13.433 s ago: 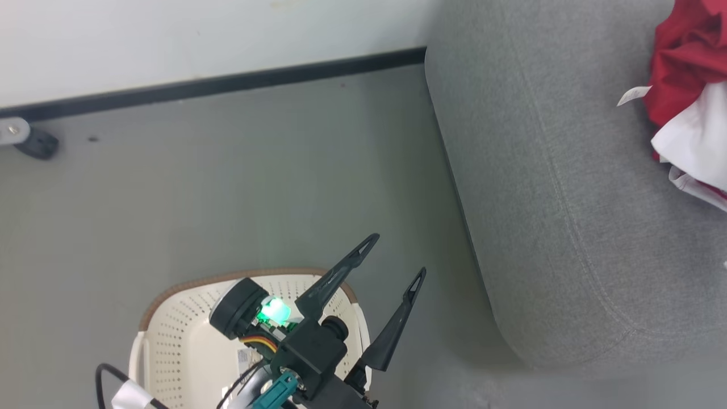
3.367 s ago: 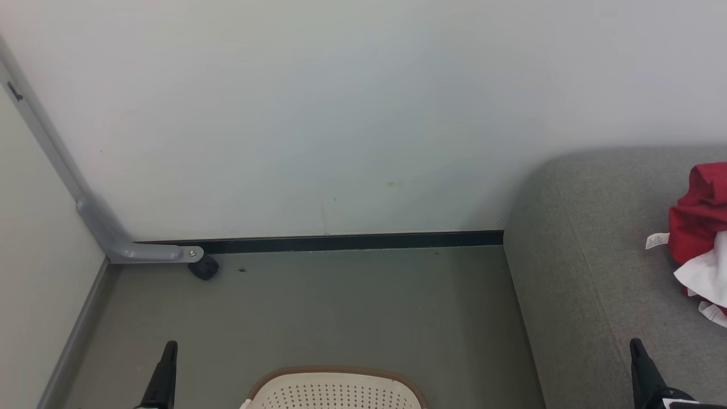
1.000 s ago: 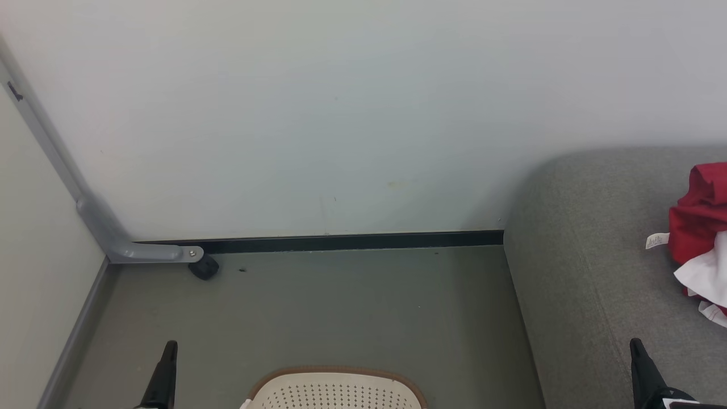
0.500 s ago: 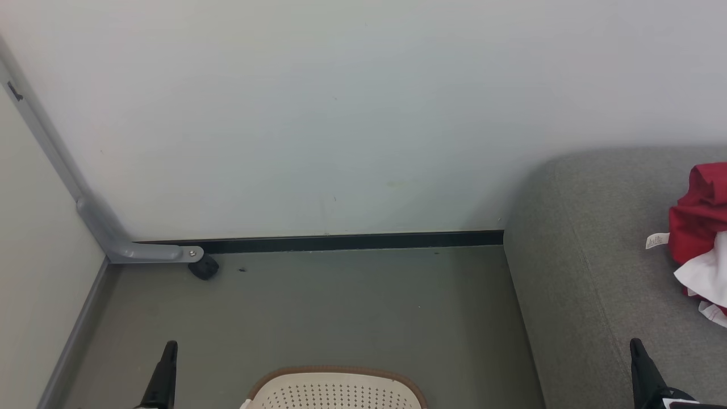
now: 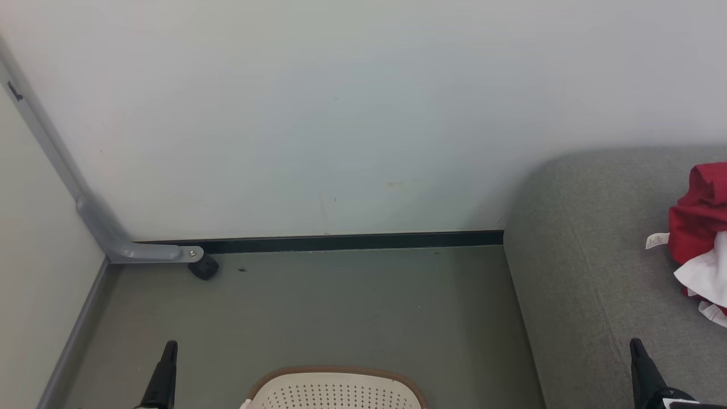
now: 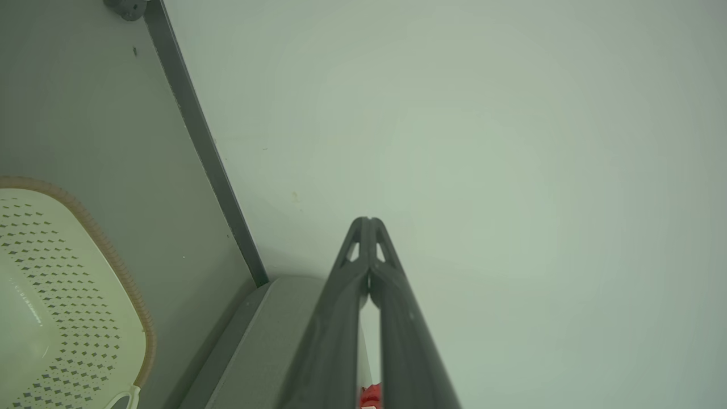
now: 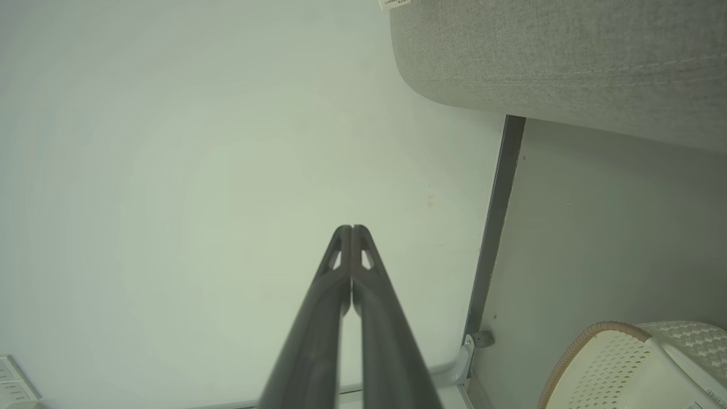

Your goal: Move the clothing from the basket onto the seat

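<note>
Finds the clothing (image 5: pixel 701 227) heaped red and white on the sofa (image 5: pixel 596 255), well in from its rounded end by the wall (image 5: pixel 341 113), with a small white tag (image 5: pixel 657 241) poking out onto the grey fabric toward that end. Has the basket (image 5: pixel 341 370) standing on the grey floor (image 5: pixel 341 307), off the sofa's end and apart from it, brown rim and cream perforated wall in sight at the head view's bottom edge.

Shows the left gripper (image 6: pixel 368 222) pinched closed in its wrist view, fingertips touching, nothing clamped at the tips, pointed at the wall above the black baseboard (image 5: pixel 341 242). Shows the right gripper (image 7: pixel 352 228) likewise pressed together tip to tip, bare, aimed at the wall below the sofa's end in that view. Catches one dark fingertip of each in the head view: the left one over the floor beside the basket, the right one over the sofa's near part.

Notes a grey metal bracket (image 5: pixel 108 236) with a black caster (image 5: pixel 203 267) at the floor's far left corner, against the baseboard.
</note>
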Controlling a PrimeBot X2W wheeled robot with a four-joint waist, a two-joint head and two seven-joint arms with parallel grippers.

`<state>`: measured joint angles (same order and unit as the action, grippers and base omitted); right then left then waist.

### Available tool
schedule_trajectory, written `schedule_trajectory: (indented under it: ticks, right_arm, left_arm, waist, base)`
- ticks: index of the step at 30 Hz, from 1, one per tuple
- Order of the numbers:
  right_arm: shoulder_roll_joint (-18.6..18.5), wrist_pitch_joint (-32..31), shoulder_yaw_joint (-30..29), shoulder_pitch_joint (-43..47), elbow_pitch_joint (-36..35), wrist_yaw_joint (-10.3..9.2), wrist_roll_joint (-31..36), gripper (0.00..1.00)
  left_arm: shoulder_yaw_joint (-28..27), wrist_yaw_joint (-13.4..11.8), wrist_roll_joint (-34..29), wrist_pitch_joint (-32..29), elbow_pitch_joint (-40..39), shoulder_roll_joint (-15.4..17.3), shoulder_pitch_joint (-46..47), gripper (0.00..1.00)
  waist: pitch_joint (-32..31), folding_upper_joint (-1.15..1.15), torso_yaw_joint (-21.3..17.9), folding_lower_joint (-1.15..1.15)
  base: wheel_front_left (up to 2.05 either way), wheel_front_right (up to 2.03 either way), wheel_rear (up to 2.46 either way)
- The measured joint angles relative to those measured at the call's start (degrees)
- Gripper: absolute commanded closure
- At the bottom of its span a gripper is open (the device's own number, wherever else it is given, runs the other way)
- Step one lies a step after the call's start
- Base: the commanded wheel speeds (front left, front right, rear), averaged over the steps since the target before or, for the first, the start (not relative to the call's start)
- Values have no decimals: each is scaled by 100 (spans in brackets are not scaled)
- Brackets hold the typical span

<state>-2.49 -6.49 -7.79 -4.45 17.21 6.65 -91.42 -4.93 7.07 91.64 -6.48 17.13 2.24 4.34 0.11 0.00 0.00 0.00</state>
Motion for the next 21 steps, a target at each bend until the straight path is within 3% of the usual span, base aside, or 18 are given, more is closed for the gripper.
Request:
schedule_trajectory:
  ticks: [21]
  right_arm:
    - [0, 0, 0, 0, -1, 0, 0, 100]
  left_arm:
    - [0, 0, 0, 0, 0, 0, 0, 100]
  waist:
    - [0, 0, 0, 0]
  base:
    - [0, 0, 0]
